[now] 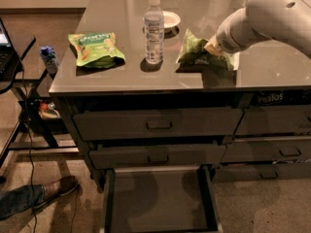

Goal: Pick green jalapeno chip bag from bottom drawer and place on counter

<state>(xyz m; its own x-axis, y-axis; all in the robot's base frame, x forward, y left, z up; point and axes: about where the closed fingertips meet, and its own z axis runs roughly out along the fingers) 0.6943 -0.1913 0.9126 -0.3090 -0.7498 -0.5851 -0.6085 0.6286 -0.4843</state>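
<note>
Desk [121, 79]: glossy grey-brown top over dark drawers. Bottom drawer [160, 203]: lowest, pulled open at front. White arm [272, 11]: entering from upper right. Bright green bag [96, 48]: flat at desk's left. Green jalapeno chip bag [193, 50]: on desk, right of bottle, against gripper. Clear bottle [154, 30]: upright, centre. Gripper [210, 47]: at chip bag's right edge; open or closed, cannot tell. White bowl [171, 19]: just behind bottle.
</note>
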